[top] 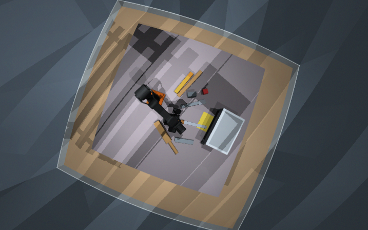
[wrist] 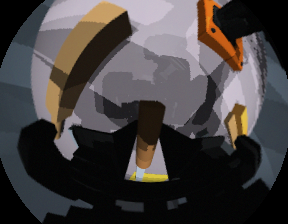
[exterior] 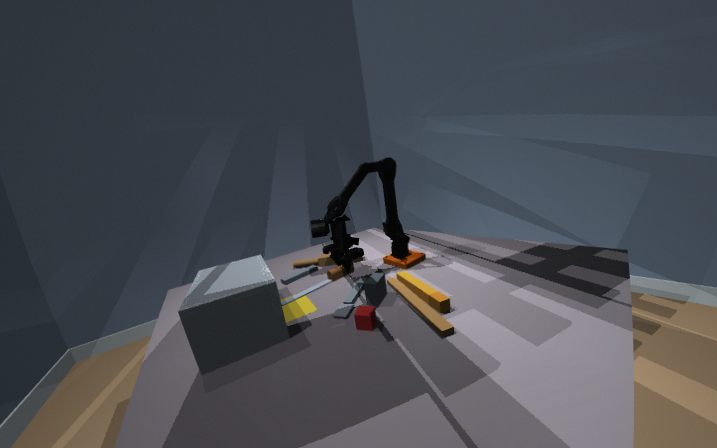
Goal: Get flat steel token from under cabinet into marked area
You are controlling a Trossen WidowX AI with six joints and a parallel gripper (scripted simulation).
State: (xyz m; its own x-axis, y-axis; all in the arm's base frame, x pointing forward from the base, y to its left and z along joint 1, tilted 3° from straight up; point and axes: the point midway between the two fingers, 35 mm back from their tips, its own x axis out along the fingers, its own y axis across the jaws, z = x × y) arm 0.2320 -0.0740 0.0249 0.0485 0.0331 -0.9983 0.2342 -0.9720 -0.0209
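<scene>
My claw point(top: 180, 121) point(exterior: 345, 269) point(wrist: 148, 123): grasping the brown handle of the pale-bladed tool point(top: 194, 124) point(exterior: 309, 289) point(wrist: 144, 156).
Blade: pointing toward the desk's point(top: 179, 171) point(exterior: 517, 400) point(wrist: 165, 30) far edge, across the yellow area point(top: 205, 116) point(exterior: 302, 309) point(wrist: 157, 177).
Cabinet point(top: 226, 131) point(exterior: 232, 329): near that edge.
Token: hidden; position unclear.

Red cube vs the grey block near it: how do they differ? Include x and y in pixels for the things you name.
The red cube point(top: 205, 91) point(exterior: 364, 318) is red; the grey block point(top: 191, 94) point(exterior: 374, 288) is blue-grey. The grey block is bigger and stands taller; the red cube is small and squat. Shared: both are plain, box-shaped and outside the gripper point(exterior: 348, 269).
</scene>
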